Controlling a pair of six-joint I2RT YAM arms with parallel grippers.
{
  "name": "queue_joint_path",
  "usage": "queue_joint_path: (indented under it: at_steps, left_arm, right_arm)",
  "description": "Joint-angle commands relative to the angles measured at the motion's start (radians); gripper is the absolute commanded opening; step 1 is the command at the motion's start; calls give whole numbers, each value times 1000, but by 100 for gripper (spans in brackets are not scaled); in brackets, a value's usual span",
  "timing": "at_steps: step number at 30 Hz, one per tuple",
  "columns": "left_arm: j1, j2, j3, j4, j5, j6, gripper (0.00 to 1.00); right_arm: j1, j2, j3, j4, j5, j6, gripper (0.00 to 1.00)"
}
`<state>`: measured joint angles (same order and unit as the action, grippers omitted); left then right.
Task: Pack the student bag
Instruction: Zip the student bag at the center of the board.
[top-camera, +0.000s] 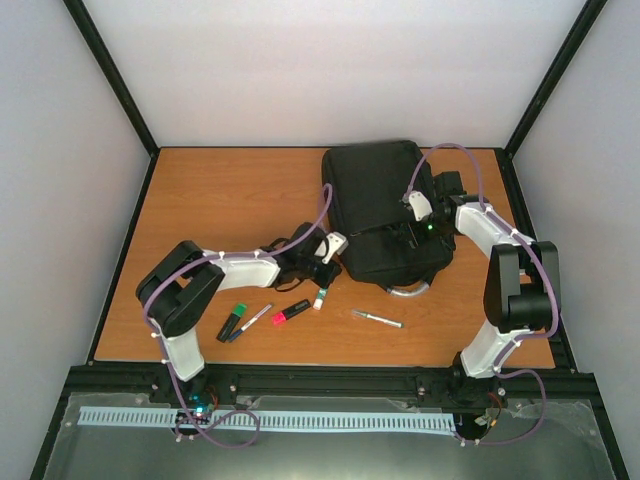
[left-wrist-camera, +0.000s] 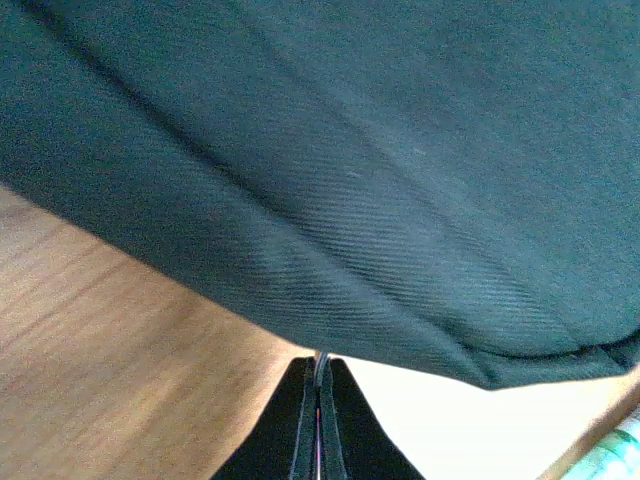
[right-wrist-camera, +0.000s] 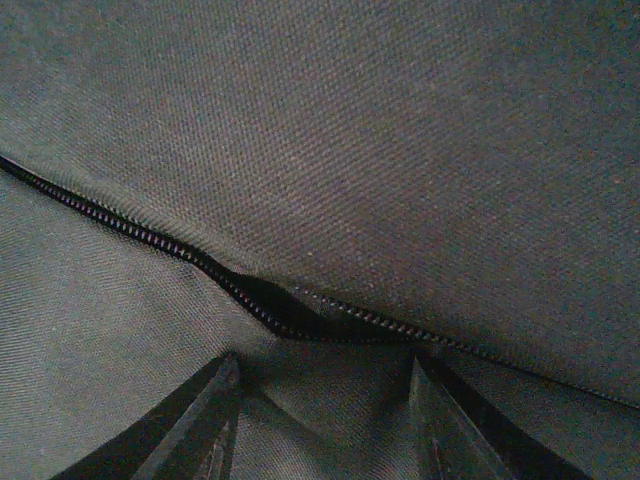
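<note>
The student bag (top-camera: 378, 205) is a large black backpack lying flat at the back right, its grey loop handle (top-camera: 411, 291) toward me. My left gripper (top-camera: 330, 268) is at the bag's near left corner; in the left wrist view it (left-wrist-camera: 320, 362) is shut on a thin grey tab (left-wrist-camera: 321, 358) that runs up to the bag's edge (left-wrist-camera: 330, 200). My right gripper (top-camera: 408, 232) is over the front pocket. In the right wrist view it (right-wrist-camera: 322, 370) is open, fingers against the fabric (right-wrist-camera: 400, 150) just below a slightly gaping zip (right-wrist-camera: 285, 315).
On the wooden table (top-camera: 200, 200) in front of the bag lie a green marker (top-camera: 232, 321), a thin pen (top-camera: 254, 320), a red marker (top-camera: 290, 311), a small white and green piece (top-camera: 320, 297) and a silver pen (top-camera: 377, 318). Black frame posts stand at the back corners.
</note>
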<state>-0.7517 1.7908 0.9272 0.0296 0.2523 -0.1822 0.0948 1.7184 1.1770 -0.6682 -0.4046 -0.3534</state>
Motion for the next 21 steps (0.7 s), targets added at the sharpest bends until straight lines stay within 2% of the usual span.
queue_joint_path:
  at_steps: [1, 7, 21]
  left_arm:
    - [-79, -20, -1, -19, 6, 43, 1]
    - [-170, 6, 18, -35, -33, 53, 1]
    - [-230, 69, 105, -22, -5, 38, 1]
  right_arm:
    - [-2, 30, 2, -2, 19, 6, 48]
    - [-6, 32, 3, -3, 18, 5, 48]
    - [-7, 30, 1, -4, 14, 5, 48]
